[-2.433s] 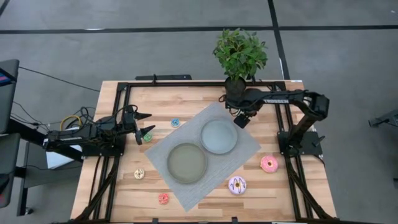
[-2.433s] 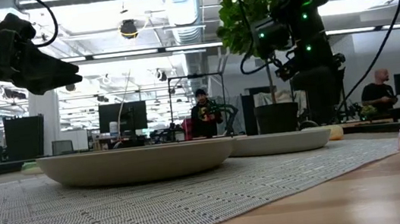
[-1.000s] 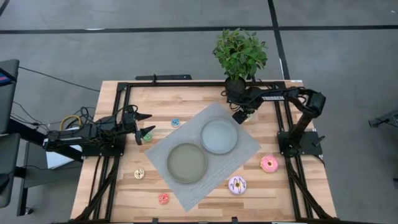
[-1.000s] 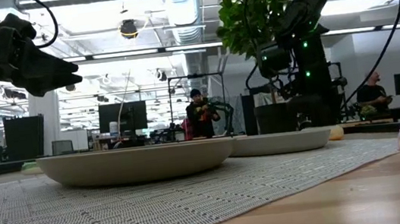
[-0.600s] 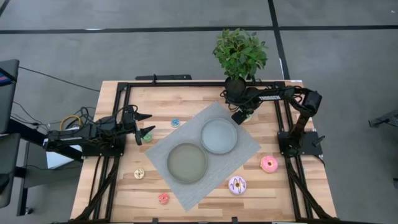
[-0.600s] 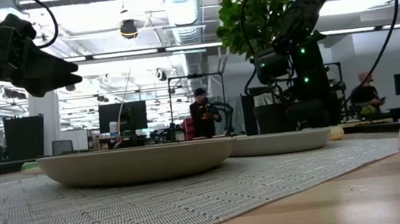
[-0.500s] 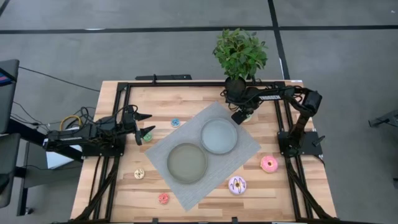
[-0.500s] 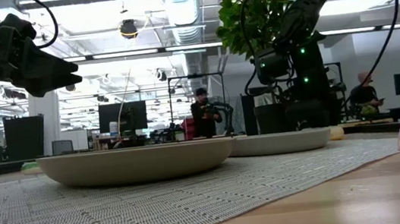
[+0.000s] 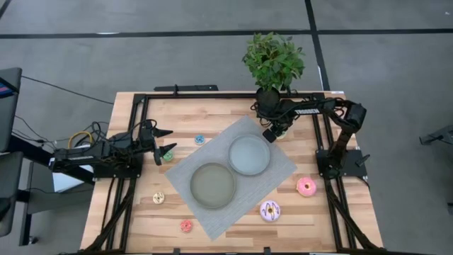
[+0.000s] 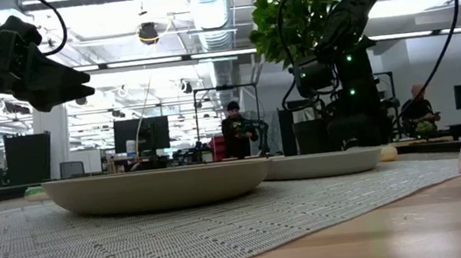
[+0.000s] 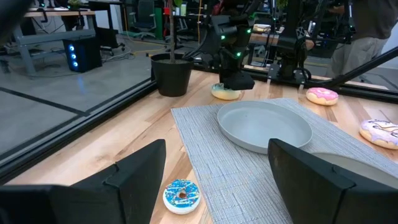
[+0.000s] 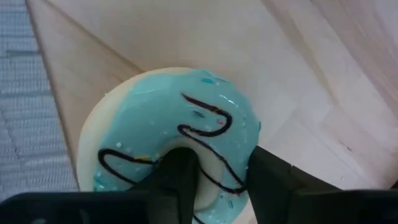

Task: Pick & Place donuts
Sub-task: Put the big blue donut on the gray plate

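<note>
High view: on the surface (image 9: pixel 141 219), the right pincer (image 9: pixel 272 133) sits low by the plant pot (image 9: pixel 267 99); one finger threads the teal-iced donut (image 12: pixel 171 146), so its grip may slip. The left pincer (image 9: pixel 167 142) hovers wide open, holding nothing.

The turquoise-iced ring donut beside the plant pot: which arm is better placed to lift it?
Right. The right gripper already straddles the turquoise-iced ring donut, one finger in its hole. The left gripper hangs open far off, over the table's left side.

Teal-iced donut (image 12: pixel 171 146) flat, seemingly between claw fingers
</note>
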Tool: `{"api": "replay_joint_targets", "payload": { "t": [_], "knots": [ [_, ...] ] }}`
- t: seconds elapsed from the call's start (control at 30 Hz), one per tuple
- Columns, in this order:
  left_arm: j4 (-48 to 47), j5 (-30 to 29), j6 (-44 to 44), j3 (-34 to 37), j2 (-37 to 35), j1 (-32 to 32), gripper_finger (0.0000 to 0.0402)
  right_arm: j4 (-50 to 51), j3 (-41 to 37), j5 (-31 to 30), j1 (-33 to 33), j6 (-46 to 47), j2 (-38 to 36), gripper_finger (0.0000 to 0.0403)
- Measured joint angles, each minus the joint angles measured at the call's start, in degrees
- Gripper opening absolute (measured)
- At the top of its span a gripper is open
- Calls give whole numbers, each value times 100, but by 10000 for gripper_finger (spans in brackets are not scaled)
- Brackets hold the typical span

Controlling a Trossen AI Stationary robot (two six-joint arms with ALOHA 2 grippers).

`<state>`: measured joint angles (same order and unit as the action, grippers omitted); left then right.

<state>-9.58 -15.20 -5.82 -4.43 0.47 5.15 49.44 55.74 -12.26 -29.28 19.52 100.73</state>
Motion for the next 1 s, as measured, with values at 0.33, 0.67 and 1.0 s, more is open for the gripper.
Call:
{"api": "replay_joint_targets", "payload": {
  "t": [0.33, 0.67, 1.0],
  "knots": [
    [0, 8, 42, 0, 0, 0, 277, 602, -10, 475, 170, 16, -1093, 109],
    [0, 147, -43, 0, 2, -2, 277, -373, -3, 1667, 1271, 763, -1708, 109],
    [0, 150, -85, 0, 2, -1, 277, -1777, 3, 1687, 2130, 887, -1705, 109]
  ]
}}
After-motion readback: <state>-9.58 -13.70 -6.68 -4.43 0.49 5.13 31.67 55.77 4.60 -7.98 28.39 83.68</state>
